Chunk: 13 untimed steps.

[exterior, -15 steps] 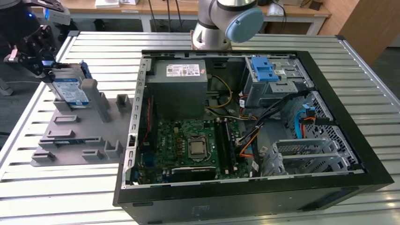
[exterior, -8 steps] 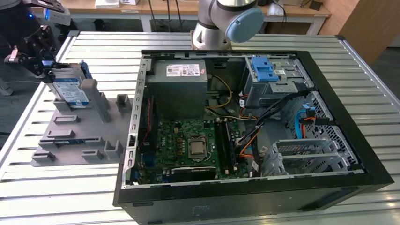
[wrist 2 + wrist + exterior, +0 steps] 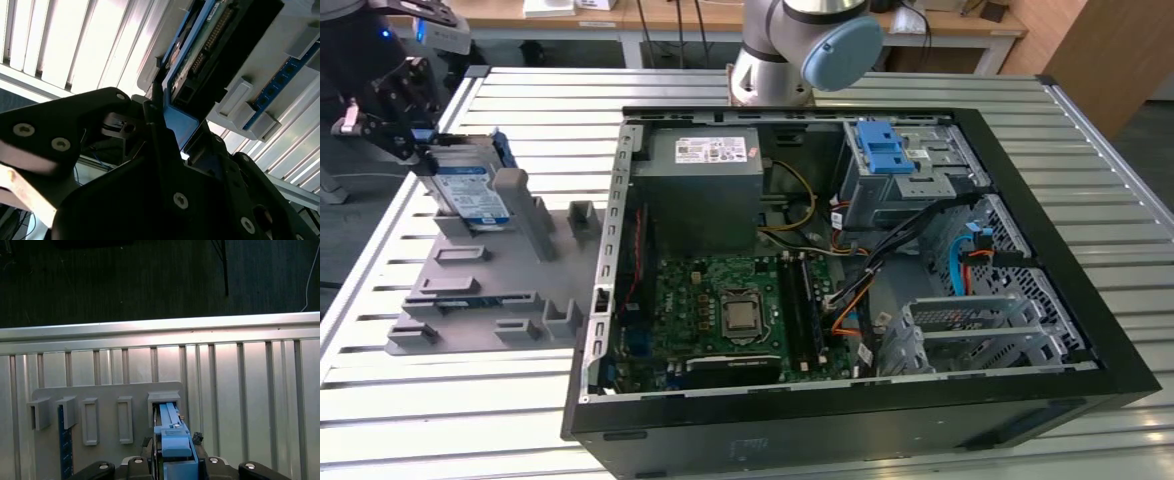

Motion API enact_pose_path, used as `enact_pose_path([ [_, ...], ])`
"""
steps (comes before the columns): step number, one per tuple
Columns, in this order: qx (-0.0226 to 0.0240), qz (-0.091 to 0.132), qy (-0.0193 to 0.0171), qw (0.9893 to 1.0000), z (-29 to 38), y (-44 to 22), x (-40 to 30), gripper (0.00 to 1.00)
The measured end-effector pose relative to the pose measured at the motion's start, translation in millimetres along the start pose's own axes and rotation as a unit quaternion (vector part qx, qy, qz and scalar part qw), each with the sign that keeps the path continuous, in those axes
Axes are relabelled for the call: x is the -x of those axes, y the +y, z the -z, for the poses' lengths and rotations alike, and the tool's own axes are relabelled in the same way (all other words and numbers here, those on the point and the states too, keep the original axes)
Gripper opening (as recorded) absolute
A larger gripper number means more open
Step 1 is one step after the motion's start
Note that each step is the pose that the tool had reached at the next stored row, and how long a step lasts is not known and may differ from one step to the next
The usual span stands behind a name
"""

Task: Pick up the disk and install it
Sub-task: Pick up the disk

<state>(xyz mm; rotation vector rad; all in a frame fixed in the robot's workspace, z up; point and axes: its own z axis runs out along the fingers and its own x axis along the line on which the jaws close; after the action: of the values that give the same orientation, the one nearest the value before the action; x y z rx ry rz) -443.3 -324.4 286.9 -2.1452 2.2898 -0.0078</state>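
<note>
- In the exterior view, my pincer (image 3: 424,148) is at the far corner of the slatted surface (image 3: 454,420), on the exterior view's left. It is well apart from the open computer case (image 3: 1107,380). The disk (image 3: 464,195) stands on edge in the grey fixture (image 3: 480,290), leaning a little, with its label facing the camera and its top end at my pincer. I judge this step to be the pick-up, with the disk not yet clear of its slot.
- In the second wrist view, my pincer (image 3: 180,131) is pinching the disk (image 3: 200,55) by the blue carrier at its end, one finger on each flat side. The circuit-board side shows beyond, and the fixture (image 3: 300,35) holds the rest. The hold is narrow and sits at one end, so I reckon any sideways pull would twist the disk in the grip.
- In the first wrist view, the blue carrier of the disk (image 3: 172,432) runs straight from my pincer (image 3: 172,452) into the raised frame of the slot in the fixture (image 3: 105,395). The ribbed surface (image 3: 250,390) lies beyond. To do this well, I would draw the disk straight up out of the slot, slowly. That way the carrier should not bind on the frame or slip between my fingers.
</note>
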Motion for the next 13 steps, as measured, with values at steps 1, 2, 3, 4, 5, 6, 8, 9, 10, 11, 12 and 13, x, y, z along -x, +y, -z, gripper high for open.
enact_pose_path([
  [1, 0.0, 0.0, 0.0, 1.0, 0.0, 0.0, 0.0, 0.41],
  [2, 0.0, 0.0, 0.0, 1.0, 0.0, 0.0, 0.0, 0.41],
  [3, 0.0, 0.0, 0.0, 1.0, 0.0, 0.0, 0.0, 0.41],
  [4, 0.0, 0.0, 0.0, 1.0, 0.0, 0.0, 0.0, 0.41],
  [5, 0.0, 0.0, 0.0, 1.0, 0.0, 0.0, 0.0, 0.4],
  [6, 0.0, 0.0, 0.0, 1.0, 0.0, 0.0, 0.0, 0.4],
  [8, 0.0, 0.0, 0.0, 1.0, -0.1, 0.0, 0.0, 0.37],
  [9, 0.0, 0.0, 0.0, 1.0, -0.1, 0.0, 0.0, 0.37],
  [10, 0.0, 0.0, 0.0, 1.0, -0.1, 0.0, 0.0, 0.37],
  [11, 0.0, 0.0, 0.0, 1.0, -0.1, 0.0, 0.0, 0.37],
  [12, 0.0, 0.0, 0.0, 1.0, -0.1, 0.0, 0.0, 0.37],
  [13, 0.0, 0.0, 0.0, 1.0, -0.1, 0.0, 0.0, 0.37],
])
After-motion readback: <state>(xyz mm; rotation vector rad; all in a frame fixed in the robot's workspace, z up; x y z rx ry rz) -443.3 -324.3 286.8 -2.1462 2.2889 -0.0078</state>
